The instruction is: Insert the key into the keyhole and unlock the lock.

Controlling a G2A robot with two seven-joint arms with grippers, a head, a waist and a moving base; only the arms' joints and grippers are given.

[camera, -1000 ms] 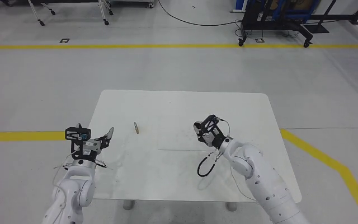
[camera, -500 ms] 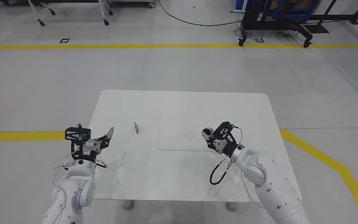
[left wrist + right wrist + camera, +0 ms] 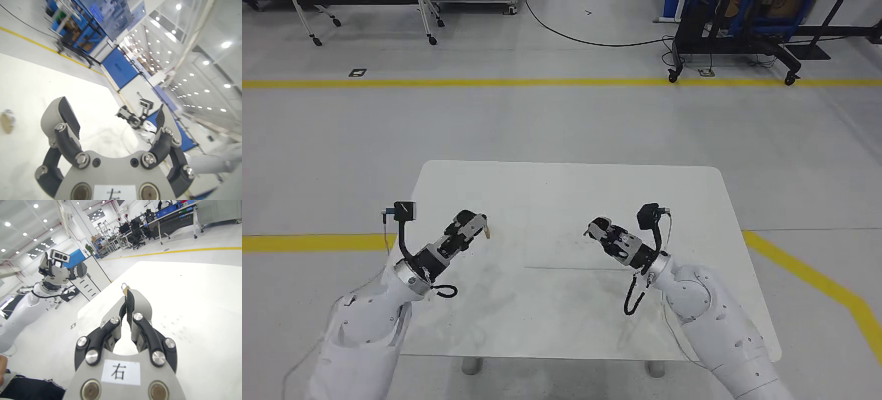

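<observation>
A small brass padlock (image 3: 487, 231) lies on the left part of the white table (image 3: 562, 190). My left gripper (image 3: 473, 223) hangs open high above the table. In the left wrist view the padlock (image 3: 7, 121) sits off to one side of the open fingers (image 3: 69, 117), not between them. My right gripper (image 3: 595, 231) is over the table's middle, shut. In the right wrist view its pads (image 3: 129, 306) are pressed together and the padlock (image 3: 125, 288) shows just past the tips. No key is visible; I cannot tell whether one is pinched between the pads.
A black cable loops from the right wrist onto the table (image 3: 634, 295). Bare tabletop lies between the two grippers. Yellow floor tape (image 3: 542, 82) and wheeled stands (image 3: 732, 45) are beyond the far edge.
My left arm swung in from the table's left edge to high above the table. My right gripper drifted right, then came back left toward the table's middle.
</observation>
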